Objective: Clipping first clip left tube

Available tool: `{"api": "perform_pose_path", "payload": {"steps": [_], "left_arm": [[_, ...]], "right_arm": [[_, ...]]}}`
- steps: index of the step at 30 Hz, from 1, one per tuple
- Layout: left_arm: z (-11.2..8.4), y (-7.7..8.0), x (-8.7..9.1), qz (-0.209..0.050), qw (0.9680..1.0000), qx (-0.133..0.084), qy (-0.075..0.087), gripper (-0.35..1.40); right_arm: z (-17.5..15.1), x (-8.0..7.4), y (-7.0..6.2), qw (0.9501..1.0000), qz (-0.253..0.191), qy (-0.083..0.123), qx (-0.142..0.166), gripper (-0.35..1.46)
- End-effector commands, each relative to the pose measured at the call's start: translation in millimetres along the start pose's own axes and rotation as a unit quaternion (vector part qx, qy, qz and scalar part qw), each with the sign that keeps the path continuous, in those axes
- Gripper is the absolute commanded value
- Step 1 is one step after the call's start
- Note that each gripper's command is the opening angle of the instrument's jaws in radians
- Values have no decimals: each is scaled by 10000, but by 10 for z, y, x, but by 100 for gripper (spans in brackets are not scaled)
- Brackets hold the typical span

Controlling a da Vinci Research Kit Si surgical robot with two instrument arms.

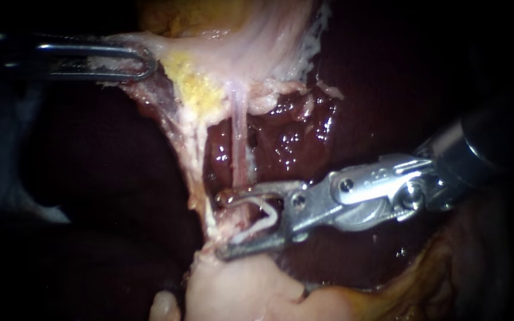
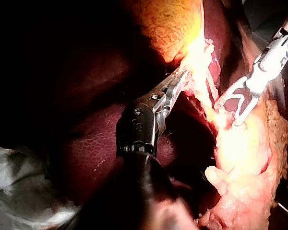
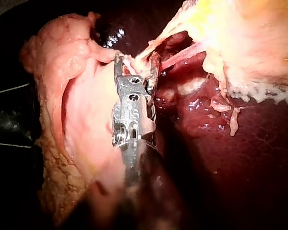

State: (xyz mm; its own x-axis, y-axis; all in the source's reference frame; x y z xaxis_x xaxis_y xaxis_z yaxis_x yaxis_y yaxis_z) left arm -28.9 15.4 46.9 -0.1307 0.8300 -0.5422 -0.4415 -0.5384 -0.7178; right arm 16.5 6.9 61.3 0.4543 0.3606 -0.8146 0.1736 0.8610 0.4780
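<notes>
Centrally, a thin pink tube runs straight down from a spread of pale tissue, across the dark red liver, to the upper jaw of my right instrument. That instrument enters from the right. Its jaws stand wide apart, tips against the strands at the tube's foot, with a whitish V-shaped clip sitting in the gap. I cannot tell whether the tube itself lies inside the gap. My left instrument enters from the upper left, its jaws closed on the edge of the pale tissue, which looks stretched taut.
</notes>
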Motion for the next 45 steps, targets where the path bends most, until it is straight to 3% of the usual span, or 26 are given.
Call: {"api": "perform_pose_path", "payload": {"steps": [1, 12, 15, 18, 25, 36, 45], "left_arm": [[0, 0, 0, 1, 10000, 1, 0, -35], [3, 1, -2, 4, 10000, 25, 9, -35], [4, 1, -2, 4, 10000, 30, 11, -35], [4, 1, -2, 5, 10000, 32, 12, -35], [5, 1, -2, 5, 10000, 32, 12, -35], [7, 1, -2, 5, 10000, 22, 10, -35], [7, 1, -2, 6, 10000, 21, 10, -35]], "right_arm": [[0, -3, 2, 10000, 27, -2, -3, 48], [25, -23, 19, 9998, 156, -46, -77, 48], [36, -22, 20, 9996, 225, 84, 140, 48], [46, -19, 19, 9981, 281, 256, 484, 46], [70, -11, 11, 9964, 299, 391, 683, 45], [106, -12, 5, 9958, 530, 388, 633, 45], [108, -10, 1, 9946, 763, 383, 588, 42]]}}
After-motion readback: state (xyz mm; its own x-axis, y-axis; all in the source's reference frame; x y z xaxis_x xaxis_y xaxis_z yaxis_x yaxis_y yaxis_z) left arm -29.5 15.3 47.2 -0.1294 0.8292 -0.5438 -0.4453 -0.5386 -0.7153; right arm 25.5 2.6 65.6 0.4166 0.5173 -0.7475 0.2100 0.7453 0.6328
